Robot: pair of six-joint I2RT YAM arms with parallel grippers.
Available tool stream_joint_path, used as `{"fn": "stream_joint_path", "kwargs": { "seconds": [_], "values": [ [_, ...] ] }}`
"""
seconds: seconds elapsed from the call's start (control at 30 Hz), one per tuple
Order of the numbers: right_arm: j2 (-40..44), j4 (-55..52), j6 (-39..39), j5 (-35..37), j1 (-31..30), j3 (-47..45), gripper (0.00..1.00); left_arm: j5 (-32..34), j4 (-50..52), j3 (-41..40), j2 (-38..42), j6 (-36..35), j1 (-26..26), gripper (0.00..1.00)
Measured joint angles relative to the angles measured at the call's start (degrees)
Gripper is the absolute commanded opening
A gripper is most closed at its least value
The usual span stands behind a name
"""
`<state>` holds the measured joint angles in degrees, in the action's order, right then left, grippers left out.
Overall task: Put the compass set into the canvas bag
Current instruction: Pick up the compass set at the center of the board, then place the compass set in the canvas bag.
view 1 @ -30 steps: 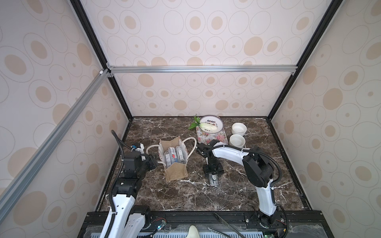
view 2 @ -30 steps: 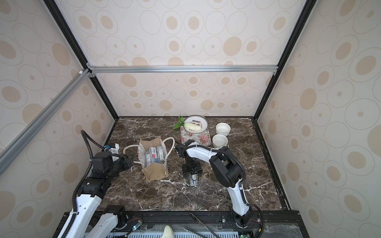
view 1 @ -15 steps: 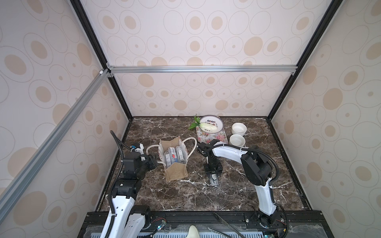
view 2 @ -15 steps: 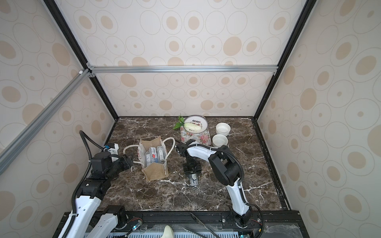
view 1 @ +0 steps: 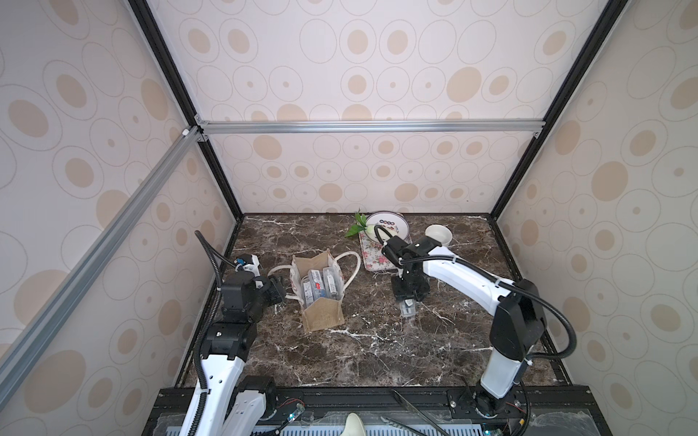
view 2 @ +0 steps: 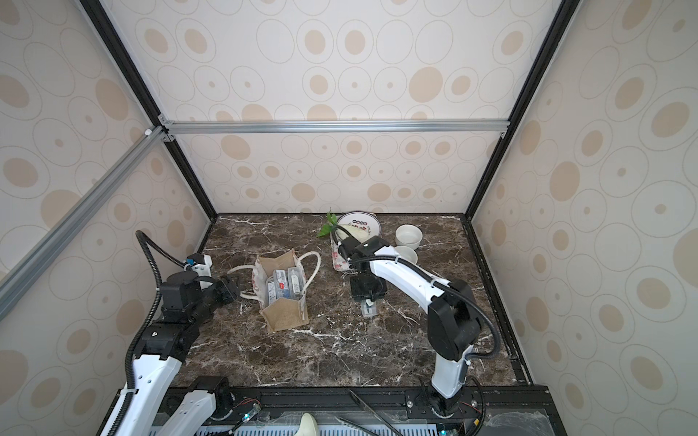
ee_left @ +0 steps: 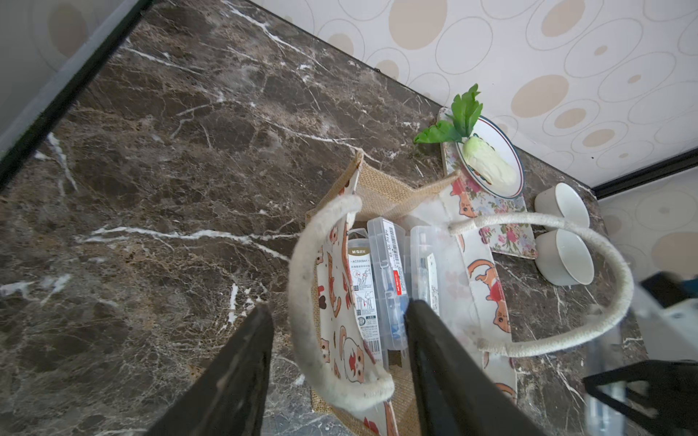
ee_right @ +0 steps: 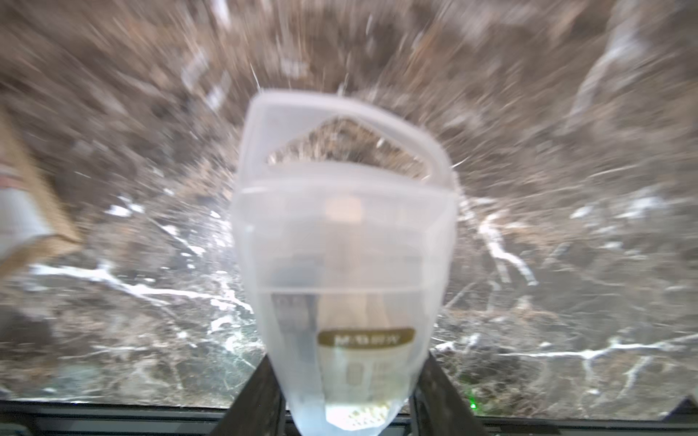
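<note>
Right tool (ee_right: 349, 360) pinching clear-cased compass set (ee_right: 343, 245) near centre of desk (view 1: 377, 351), right of canvas bag (view 1: 324, 321), apart from it. Bag upright, left of centre, clear cases (view 1: 319, 288) inside. Left tool (ee_left: 338, 305) spread, rope handle (ee_left: 298, 271) between fingers.

A papered booth is enclosing a dark marble worktop (view 1: 359, 355).
Cream panels printed with tan ovals and thin rings are lining the back wall (view 1: 355, 75), the left wall (view 1: 75, 113) and the right wall (view 1: 623, 188). Black corner posts (view 1: 181, 105) are running up where the walls meet. A silver aluminium crossbar (view 1: 377, 126) is spanning the back, and a second rail (view 1: 94, 249) is slanting along the left side. Soft, even light is falling on the brown, white-veined stone.
</note>
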<state>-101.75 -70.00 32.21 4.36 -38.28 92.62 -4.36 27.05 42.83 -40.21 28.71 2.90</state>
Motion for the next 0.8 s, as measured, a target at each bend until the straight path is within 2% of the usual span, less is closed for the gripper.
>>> {"fn": "stream_joint_path", "kwargs": {
  "seconds": [0.1, 0.2, 0.33, 0.43, 0.5, 0.63, 0.8],
  "values": [
    [-0.68, -2.86, -1.31, 2.23, -0.7, 11.91, 0.36, 1.36, 0.31, 1.05, -0.44, -0.42, 0.0, 0.59],
    [-4.87, -5.42, -3.02, 3.8, -2.56, 26.77, 0.36, 1.77, 0.02, 1.38, -1.14, -0.35, -0.04, 0.59],
    [-15.91, -7.26, -5.7, 4.72, -7.02, 49.42, 0.36, 1.16, -0.57, 1.36, -2.36, 0.09, -0.28, 0.59],
    [-24.46, -6.75, -7.54, 4.07, -10.73, 61.26, 0.36, 0.76, -0.83, 1.36, -2.86, 0.42, -0.44, 0.59],
    [-27.67, -5.18, -8.63, 2.89, -12.66, 62.55, 0.36, 0.57, -0.85, 1.36, -2.86, 0.57, -0.61, 0.59],
    [-30.53, 0.17, -10.99, 0.37, -15.76, 56.81, 0.36, 0.24, -0.87, 1.36, -2.86, 1.03, -0.68, 0.59],
    [-33.86, 4.66, -13.25, -1.51, -17.31, 55.65, 0.37, 0.17, -0.87, 1.33, -2.86, 1.2, -0.66, 0.59]
  ]
}}
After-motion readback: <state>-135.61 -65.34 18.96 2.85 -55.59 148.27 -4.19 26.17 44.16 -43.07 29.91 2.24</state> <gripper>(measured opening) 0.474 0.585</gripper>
